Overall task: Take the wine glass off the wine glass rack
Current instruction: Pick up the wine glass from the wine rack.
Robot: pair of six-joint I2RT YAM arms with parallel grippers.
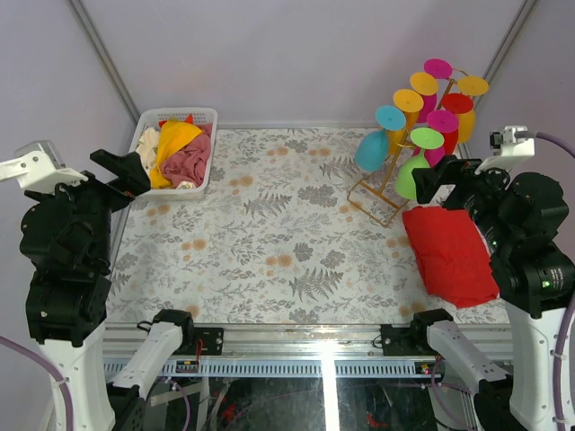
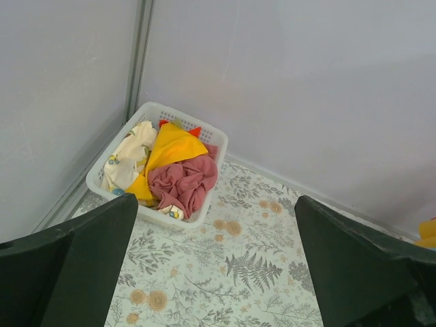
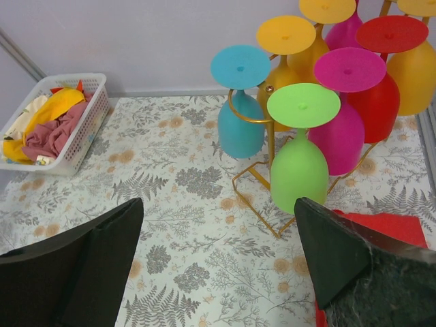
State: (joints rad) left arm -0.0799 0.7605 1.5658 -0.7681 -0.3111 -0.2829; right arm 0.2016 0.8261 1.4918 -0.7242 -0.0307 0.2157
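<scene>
While left wrist sees only the basket [image 2: 158,212], right wrist sees the wine glass rack [image 3: 270,143], left claw [image 1: 126,173], right claw [image 1: 433,184] raised, both spread wide.

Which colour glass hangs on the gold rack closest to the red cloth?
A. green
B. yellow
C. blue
A: the green wine glass hangs upside down at the end of the wine glass rack right next to the red cloth; the blue glass is on the rack's other side and the yellow glasses hang further back.
</scene>
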